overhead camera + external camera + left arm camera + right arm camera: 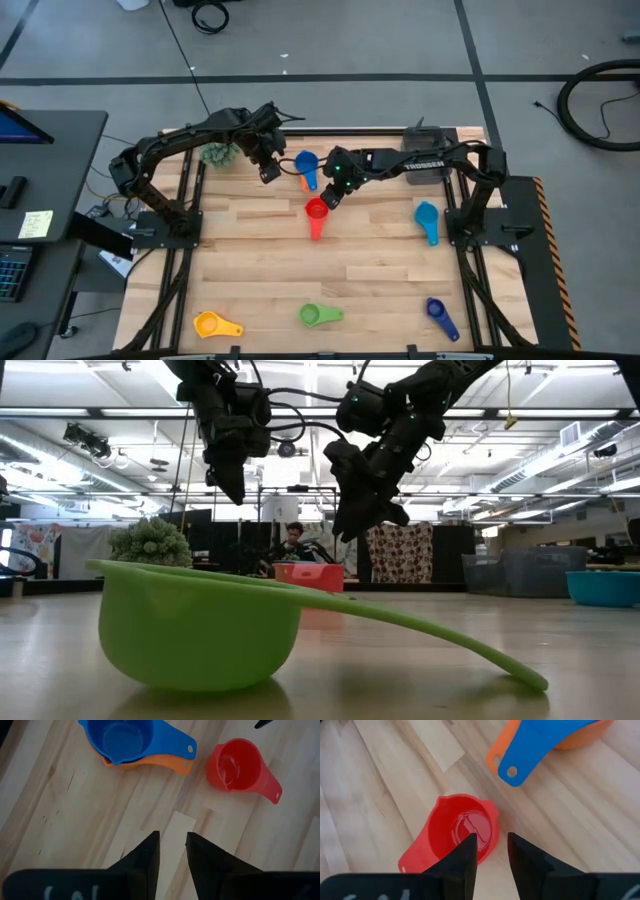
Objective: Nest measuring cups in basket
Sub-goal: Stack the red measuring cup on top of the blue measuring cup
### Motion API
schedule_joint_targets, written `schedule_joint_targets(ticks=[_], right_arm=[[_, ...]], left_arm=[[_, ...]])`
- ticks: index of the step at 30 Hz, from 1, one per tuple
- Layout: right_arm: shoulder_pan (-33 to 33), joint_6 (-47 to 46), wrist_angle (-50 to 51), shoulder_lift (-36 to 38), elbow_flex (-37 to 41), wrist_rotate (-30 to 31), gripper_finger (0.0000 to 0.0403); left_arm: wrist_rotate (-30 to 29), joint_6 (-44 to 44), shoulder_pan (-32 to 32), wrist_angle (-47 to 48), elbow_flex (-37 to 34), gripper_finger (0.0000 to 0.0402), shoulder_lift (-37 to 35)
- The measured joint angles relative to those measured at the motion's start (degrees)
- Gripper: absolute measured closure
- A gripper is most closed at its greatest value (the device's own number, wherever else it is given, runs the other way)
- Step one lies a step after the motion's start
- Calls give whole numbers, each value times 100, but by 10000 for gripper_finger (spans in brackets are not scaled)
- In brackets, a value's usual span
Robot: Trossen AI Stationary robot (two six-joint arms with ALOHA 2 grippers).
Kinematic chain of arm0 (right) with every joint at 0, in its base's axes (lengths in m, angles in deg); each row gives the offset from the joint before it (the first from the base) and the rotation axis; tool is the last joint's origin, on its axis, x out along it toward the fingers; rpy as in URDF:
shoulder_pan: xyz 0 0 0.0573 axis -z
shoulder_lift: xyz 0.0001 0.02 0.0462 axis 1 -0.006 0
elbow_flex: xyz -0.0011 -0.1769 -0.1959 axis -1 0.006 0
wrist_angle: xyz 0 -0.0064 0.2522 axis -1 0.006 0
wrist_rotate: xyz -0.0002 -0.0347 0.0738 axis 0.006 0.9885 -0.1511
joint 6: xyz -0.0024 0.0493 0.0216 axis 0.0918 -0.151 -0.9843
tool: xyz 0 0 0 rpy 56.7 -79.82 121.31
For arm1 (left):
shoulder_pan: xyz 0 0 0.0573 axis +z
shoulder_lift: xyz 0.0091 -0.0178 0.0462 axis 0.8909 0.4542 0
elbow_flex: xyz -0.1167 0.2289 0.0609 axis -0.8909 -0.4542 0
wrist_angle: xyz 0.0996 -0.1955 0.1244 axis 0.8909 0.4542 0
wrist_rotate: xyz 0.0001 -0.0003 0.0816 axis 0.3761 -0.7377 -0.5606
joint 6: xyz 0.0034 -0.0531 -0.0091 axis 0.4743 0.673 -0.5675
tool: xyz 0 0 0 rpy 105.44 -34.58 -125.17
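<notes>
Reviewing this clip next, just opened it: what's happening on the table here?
Two robot arms hang over the far middle of the wooden table. The right hand hovers just above the red cup, fingers slightly apart and empty. The left hand hangs beside the blue cup, which is nested in the orange cup. The light blue, yellow, green and dark blue cups lie scattered. The basket sits at the far edge.

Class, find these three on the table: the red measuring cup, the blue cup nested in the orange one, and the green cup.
red measuring cup [465,831], right wrist view, inside of its bowl.
blue cup [122,739], left wrist view, inside of its bowl.
green cup [195,625], low view, outer wall of its bowl.
</notes>
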Motion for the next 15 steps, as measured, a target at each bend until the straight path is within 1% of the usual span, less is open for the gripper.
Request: schedule_joint_targets(ticks=[7, 12, 15], right_arm=[[-8, -103, -20, -137, 1, -10, 290], [-29, -77, -167, -321, 1, -342, 290], [-35, -76, -196, -367, 1, -380, 290]], left_arm=[[0, 1, 0, 2, 0, 301, 0], [-7, -1, 2, 61, -5, 301, 0], [-11, -3, 2, 81, -7, 301, 0]])
